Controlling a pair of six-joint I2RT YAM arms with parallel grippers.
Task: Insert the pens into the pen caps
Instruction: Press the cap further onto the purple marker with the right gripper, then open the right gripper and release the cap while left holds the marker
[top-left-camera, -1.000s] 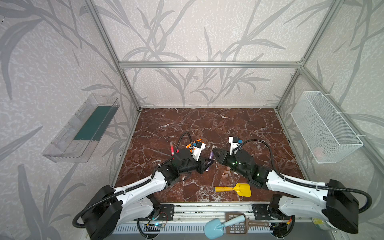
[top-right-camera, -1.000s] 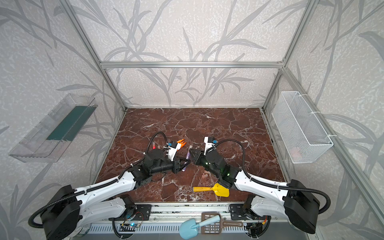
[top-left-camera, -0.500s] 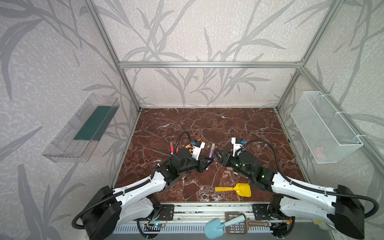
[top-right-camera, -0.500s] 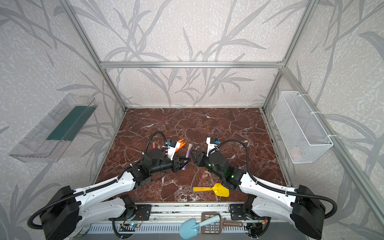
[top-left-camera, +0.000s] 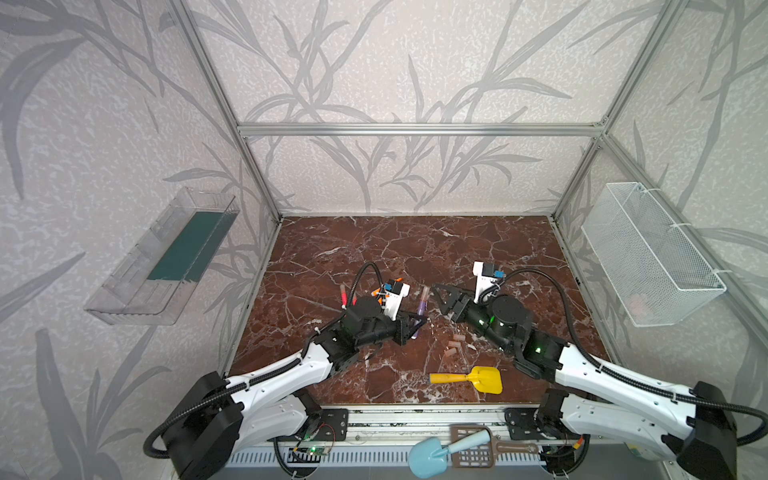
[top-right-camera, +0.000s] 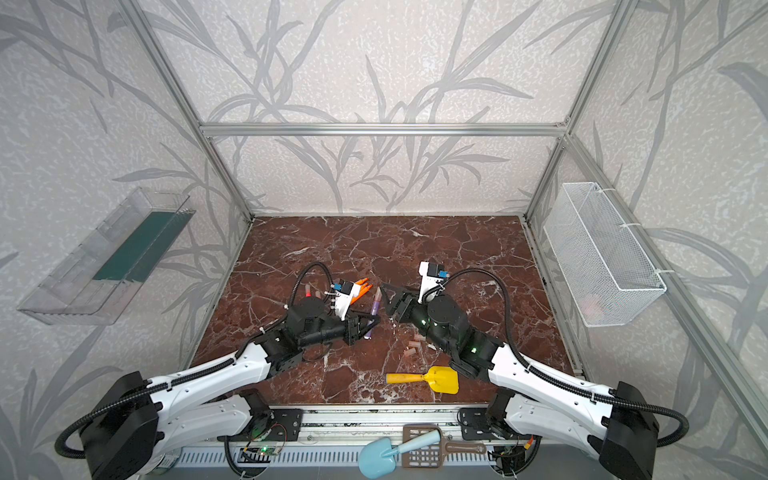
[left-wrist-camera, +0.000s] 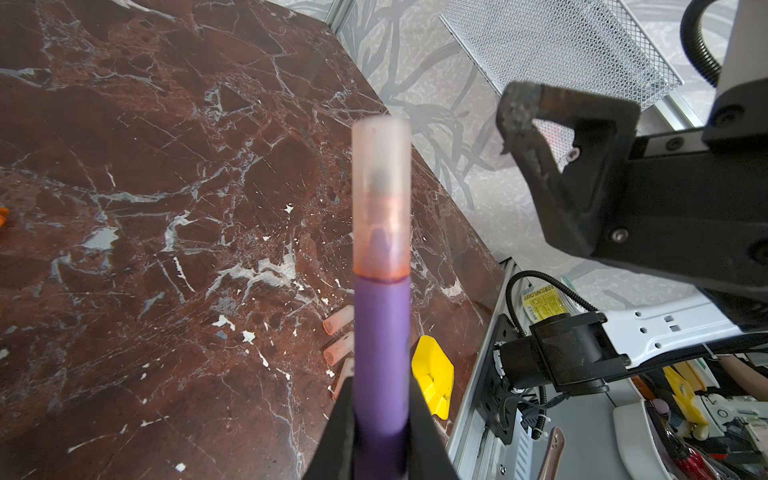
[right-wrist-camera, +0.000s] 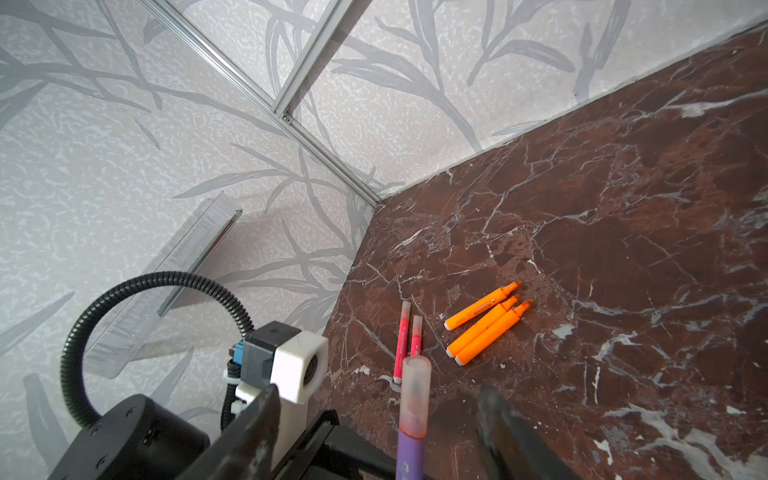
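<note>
My left gripper (top-left-camera: 415, 322) (left-wrist-camera: 381, 419) is shut on the purple pen (top-left-camera: 419, 312) (left-wrist-camera: 381, 353), which points up and away. A translucent pen cap (left-wrist-camera: 381, 195) (right-wrist-camera: 414, 395) sits over its tip. My right gripper (top-left-camera: 441, 298) (right-wrist-camera: 379, 395) stands open just right of that cap, its fingers clear of it on both sides. Three orange pens (right-wrist-camera: 486, 324) lie uncapped behind the left wrist. Two pink-red pens (right-wrist-camera: 405, 336) lie beside them with clear ends. Loose pen caps (top-left-camera: 455, 345) (left-wrist-camera: 338, 336) lie under the right arm.
A yellow toy shovel (top-left-camera: 469, 379) lies near the front edge of the marble floor. A wire basket (top-left-camera: 648, 257) hangs on the right wall and a clear tray (top-left-camera: 166, 257) on the left wall. A blue scoop and brown sieve (top-left-camera: 449, 451) rest on the front rail.
My right gripper has opened and drawn back to the right, leaving the cap on the purple pen's tip. The left gripper has kept its hold and place.
</note>
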